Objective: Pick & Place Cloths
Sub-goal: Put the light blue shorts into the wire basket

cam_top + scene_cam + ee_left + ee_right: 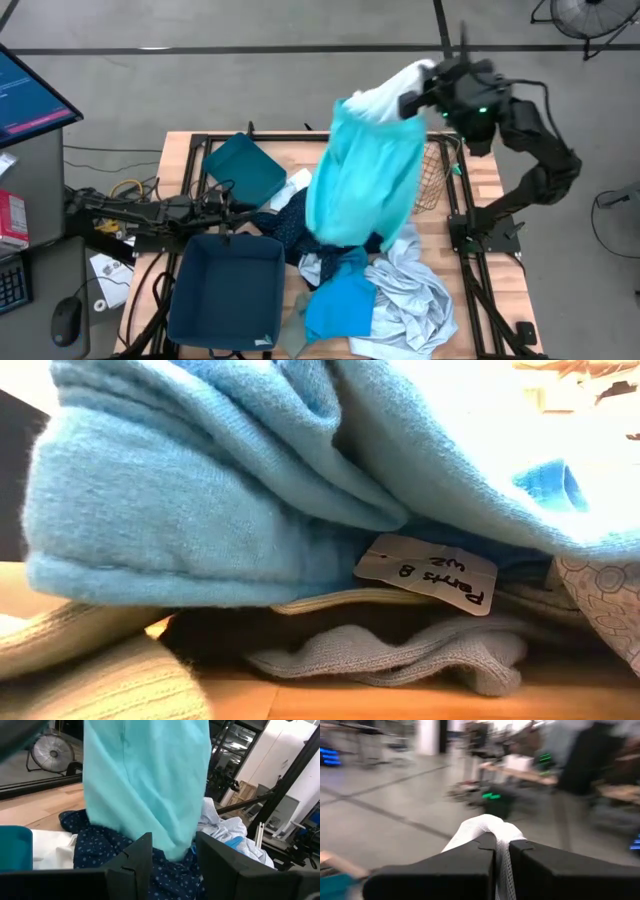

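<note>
My right gripper is raised high over the table's far right part, shut on the turquoise-and-white cloth, which hangs down long from it. My left gripper waits low at the table's left, closed on the navy dotted cloth, fingers level toward the hanging cloth. Under the cloth the navy dotted cloth lies on the table. The bright blue cloth and pale grey-blue cloth lie heaped at the near edge. The low view is filled by the bright blue cloth. My right gripper pinches the white end of the turquoise-and-white cloth between its two fingers; a bunched fold bulges out past the fingertips. The cloth hangs below the gripper, and its lower end reaches down to the pile on the table.
Two dark-blue plastic bins sit on the table's left half: a large one near, a smaller one tilted farther back. A wire-mesh basket stands at the right behind the hanging cloth. A paper tag lies in the pile.
</note>
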`<state>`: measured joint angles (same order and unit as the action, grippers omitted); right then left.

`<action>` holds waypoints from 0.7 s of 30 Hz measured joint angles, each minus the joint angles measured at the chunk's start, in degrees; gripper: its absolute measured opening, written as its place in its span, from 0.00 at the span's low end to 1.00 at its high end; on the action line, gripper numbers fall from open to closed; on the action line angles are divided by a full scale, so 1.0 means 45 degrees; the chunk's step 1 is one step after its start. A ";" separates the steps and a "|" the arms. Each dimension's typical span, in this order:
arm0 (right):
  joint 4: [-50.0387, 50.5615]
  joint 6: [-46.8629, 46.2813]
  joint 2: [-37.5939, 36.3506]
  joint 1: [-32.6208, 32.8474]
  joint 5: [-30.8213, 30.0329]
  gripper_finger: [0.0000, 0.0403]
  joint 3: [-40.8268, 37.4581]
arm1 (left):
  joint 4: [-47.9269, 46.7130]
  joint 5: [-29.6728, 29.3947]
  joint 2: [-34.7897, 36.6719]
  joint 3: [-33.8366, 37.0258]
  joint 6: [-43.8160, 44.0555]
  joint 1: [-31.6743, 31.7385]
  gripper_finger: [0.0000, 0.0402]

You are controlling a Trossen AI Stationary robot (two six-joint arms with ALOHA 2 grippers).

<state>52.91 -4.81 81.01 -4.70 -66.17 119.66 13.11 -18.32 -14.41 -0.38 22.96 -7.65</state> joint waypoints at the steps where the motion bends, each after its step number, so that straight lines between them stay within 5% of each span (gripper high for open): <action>1: -0.0124 0.0516 -0.0094 -0.0097 -0.0605 0.00 0.0000 | 0.0008 -0.0004 0.0004 0.0003 0.0000 0.0002 0.33; 5: -0.1794 0.3232 -0.0186 -0.0627 -0.2003 0.00 0.0000 | 0.0027 -0.0051 0.0000 0.0000 0.0000 0.0002 0.33; 16: -1.1654 1.3462 0.0548 -0.1878 -0.2541 0.00 -0.0005 | 0.0066 -0.0046 0.0000 0.0000 0.0000 -0.0002 0.33; 21: -1.3632 1.5993 0.0772 -0.2521 -0.2938 0.00 -0.0005 | 0.0066 -0.0041 0.0000 0.0000 0.0000 0.0002 0.33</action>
<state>-8.43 67.16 84.49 -16.05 -79.40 119.63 13.41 -18.50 -14.41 -0.38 22.96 -7.64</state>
